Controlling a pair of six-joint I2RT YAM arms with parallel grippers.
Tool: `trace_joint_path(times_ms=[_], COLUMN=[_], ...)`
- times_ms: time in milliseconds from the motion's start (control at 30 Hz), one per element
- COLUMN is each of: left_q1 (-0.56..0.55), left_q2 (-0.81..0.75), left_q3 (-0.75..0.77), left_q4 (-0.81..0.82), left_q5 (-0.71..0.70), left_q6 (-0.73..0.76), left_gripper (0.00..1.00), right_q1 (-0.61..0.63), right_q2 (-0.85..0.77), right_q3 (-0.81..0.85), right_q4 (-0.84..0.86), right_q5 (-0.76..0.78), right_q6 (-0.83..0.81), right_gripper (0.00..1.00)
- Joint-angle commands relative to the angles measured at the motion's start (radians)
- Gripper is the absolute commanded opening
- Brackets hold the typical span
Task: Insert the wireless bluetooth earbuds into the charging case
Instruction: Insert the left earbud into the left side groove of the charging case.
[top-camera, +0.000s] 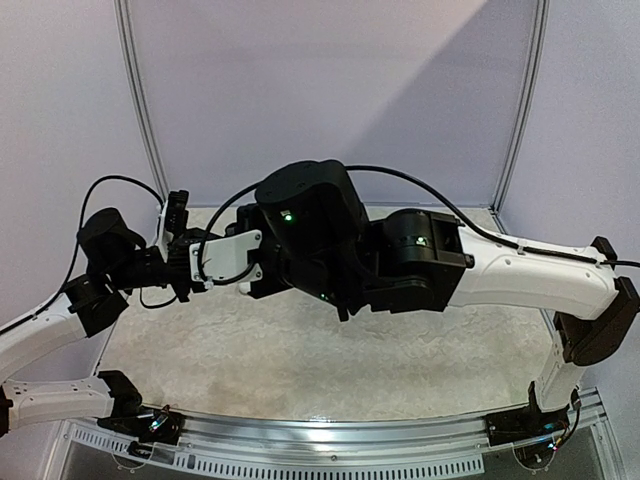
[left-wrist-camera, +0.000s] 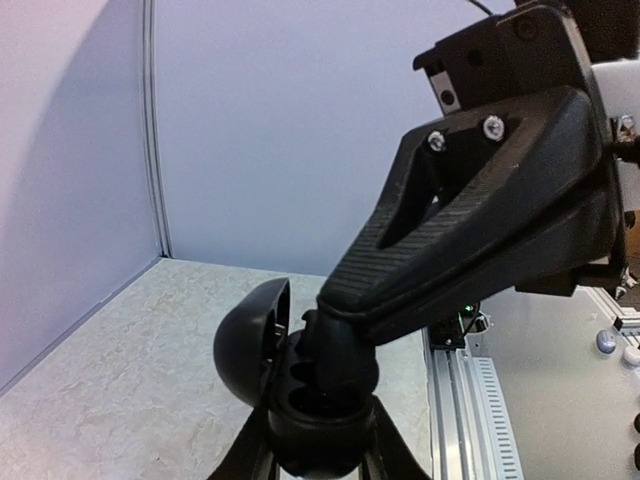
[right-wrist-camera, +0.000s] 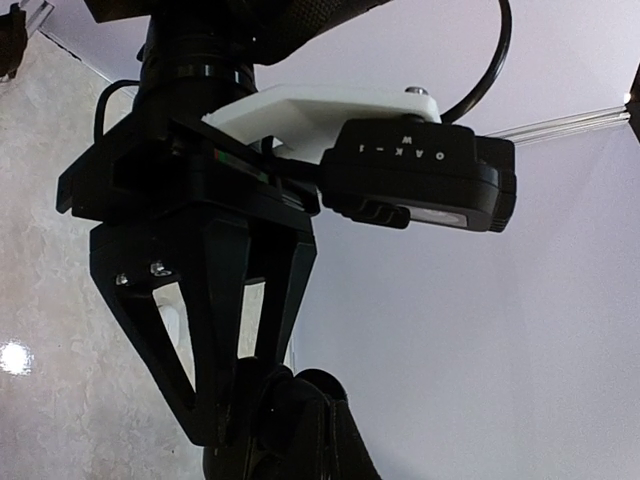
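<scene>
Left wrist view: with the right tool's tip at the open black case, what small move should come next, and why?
Probably a slight push of the right tool deeper into the charging case. Its shut tip meets the case, lid swung open, gripped by the left tool from below. No earbud shows, so seating is unconfirmed.

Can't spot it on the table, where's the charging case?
Left wrist view, low centre: the charging case, lid open, between the left fingers, the right fingers touching its mouth.

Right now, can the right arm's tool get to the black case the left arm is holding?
Probably yes. The right tool, shut, has its tip right at the open black case, which the left tool grips. Nothing seems to come between them.
</scene>
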Motion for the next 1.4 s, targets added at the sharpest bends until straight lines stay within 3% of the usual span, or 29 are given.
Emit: trace_joint_path(times_ms=[0, 333, 500, 867, 1367], left_q1=[-0.013, -0.021, -0.022, -0.022, -0.022], left_q2=[-0.001, -0.006, -0.003, -0.009, -0.013], left_q3=[0.025, 0.022, 0.02, 0.02, 0.014], left_q4=[-0.004, 0.003, 0.021, 0.022, 0.011], left_q5=[-0.011, -0.02, -0.032, -0.034, -0.032], left_q6=[-0.001, -0.008, -0.015, -0.012, -0.006], left_gripper=[0.0, 0.0, 0.0, 0.0, 0.0], right_q1=[0.006, 0.002, 0.002, 0.001, -0.004], right_q2=[0.037, 0.051, 0.053, 0.037, -0.007], right_q3=[0.019, 0.008, 0.013, 0.02, 0.025], right_q4=[-0.041, -0.064, -0.101, -0.181, -0.182], right_q5=[0.015, 0.048, -0.013, -0.066, -0.094], right_q6=[-0.021, -0.017, 0.012, 0.131, 0.21], right_gripper=[0.0, 0.0, 0.0, 0.14, 0.2])
